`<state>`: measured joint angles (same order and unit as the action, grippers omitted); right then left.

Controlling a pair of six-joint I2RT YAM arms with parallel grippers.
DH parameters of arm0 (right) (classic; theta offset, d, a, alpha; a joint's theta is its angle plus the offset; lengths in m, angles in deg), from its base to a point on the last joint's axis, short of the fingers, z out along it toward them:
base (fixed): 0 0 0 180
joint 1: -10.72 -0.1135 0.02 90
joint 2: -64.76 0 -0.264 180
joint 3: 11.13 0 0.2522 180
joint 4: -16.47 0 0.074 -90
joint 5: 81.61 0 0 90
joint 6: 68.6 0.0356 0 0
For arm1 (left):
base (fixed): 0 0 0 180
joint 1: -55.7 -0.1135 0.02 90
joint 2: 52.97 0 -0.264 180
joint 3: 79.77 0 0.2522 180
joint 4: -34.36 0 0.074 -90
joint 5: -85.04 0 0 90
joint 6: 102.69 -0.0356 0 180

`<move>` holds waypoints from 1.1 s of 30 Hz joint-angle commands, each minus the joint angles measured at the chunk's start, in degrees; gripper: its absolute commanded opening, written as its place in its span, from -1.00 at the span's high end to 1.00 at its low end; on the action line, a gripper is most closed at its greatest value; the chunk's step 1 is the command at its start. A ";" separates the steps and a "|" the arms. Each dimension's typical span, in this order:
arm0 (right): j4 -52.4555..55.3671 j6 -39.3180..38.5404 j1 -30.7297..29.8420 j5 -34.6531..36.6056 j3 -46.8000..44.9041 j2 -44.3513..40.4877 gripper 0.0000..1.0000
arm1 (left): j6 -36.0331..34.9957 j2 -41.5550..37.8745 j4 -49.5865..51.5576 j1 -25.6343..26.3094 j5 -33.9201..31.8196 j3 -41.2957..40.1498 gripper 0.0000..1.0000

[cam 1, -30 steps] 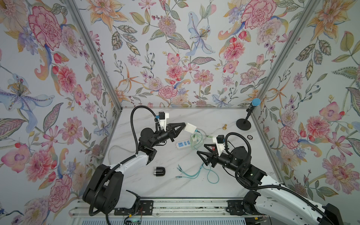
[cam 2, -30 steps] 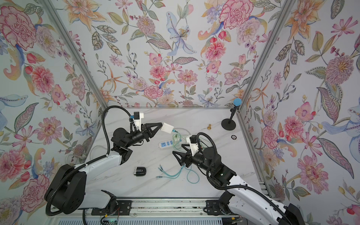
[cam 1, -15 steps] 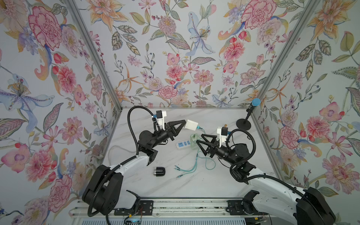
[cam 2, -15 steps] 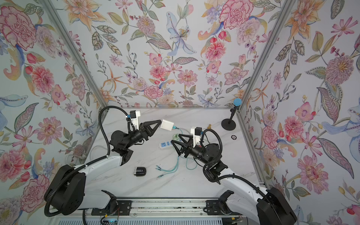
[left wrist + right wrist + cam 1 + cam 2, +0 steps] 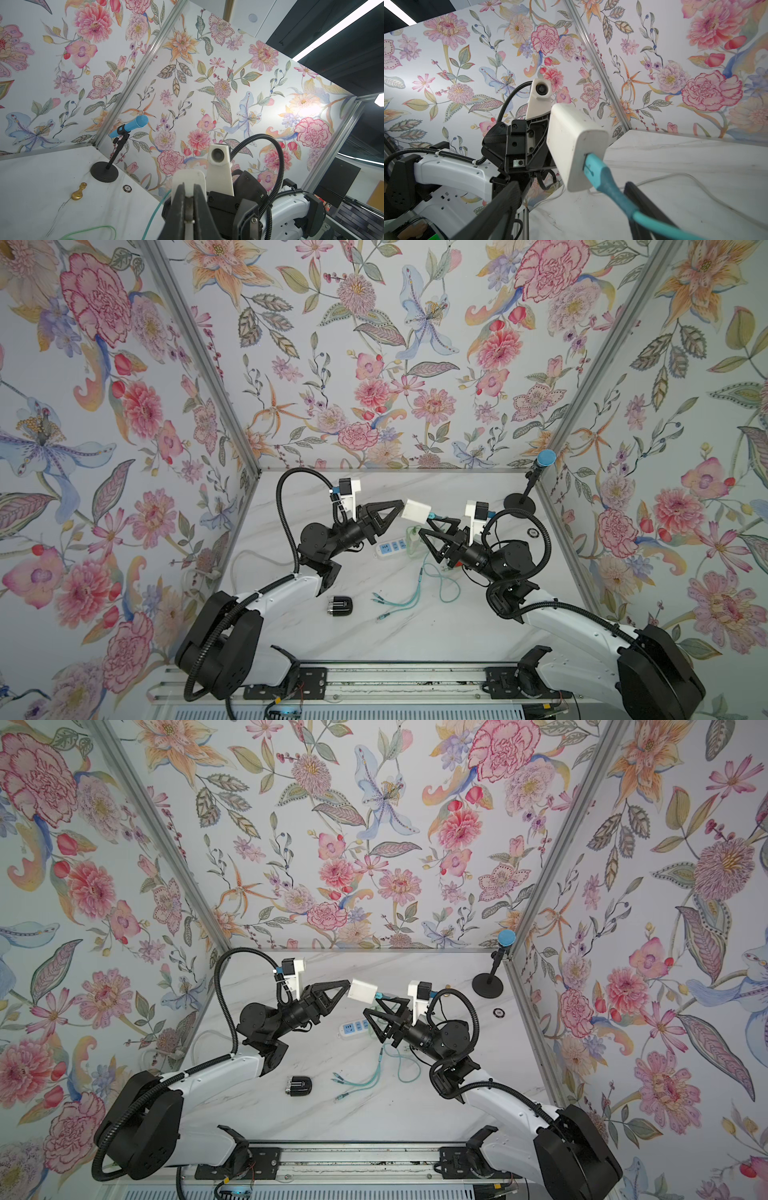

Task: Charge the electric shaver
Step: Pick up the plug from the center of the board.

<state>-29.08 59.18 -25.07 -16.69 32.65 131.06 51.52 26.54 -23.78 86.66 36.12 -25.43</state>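
Adapter [image 5: 417, 510] pinched in left end effector [image 5: 402, 507], raised over power strip [image 5: 390, 547]; right end effector [image 5: 424, 526] spread around teal cable plug [image 5: 602, 176]. Shaver [image 5: 340, 605] lies nearer table [image 5: 415, 635] front edge. Hold adapter steady, close on plug squarely, don't tug.

The charger [image 5: 577, 145] is smooth, matt white plastic with faint grey scuffs, and its cable [image 5: 608, 182] is teal and rubbery with a soft sheen. The table [image 5: 457, 635] looks like polished white marble with grey veins, and the shaver [image 5: 340, 605] is glossy black plastic. The walls [image 5: 374, 364] carry a matt flowered print between brushed metal posts [image 5: 203, 364], and the pawn [image 5: 79, 192] shines like brass.
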 commanded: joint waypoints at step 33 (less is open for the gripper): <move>29.68 -9.50 -0.95 2.83 14.41 -1.67 0.91 | -0.68 2.56 -5.02 0.61 0.56 -5.16 -0.09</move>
<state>-14.68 56.69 -25.09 -16.45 42.64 130.87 53.44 30.06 -29.66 87.54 33.71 -29.39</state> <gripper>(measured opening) 0.297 0.530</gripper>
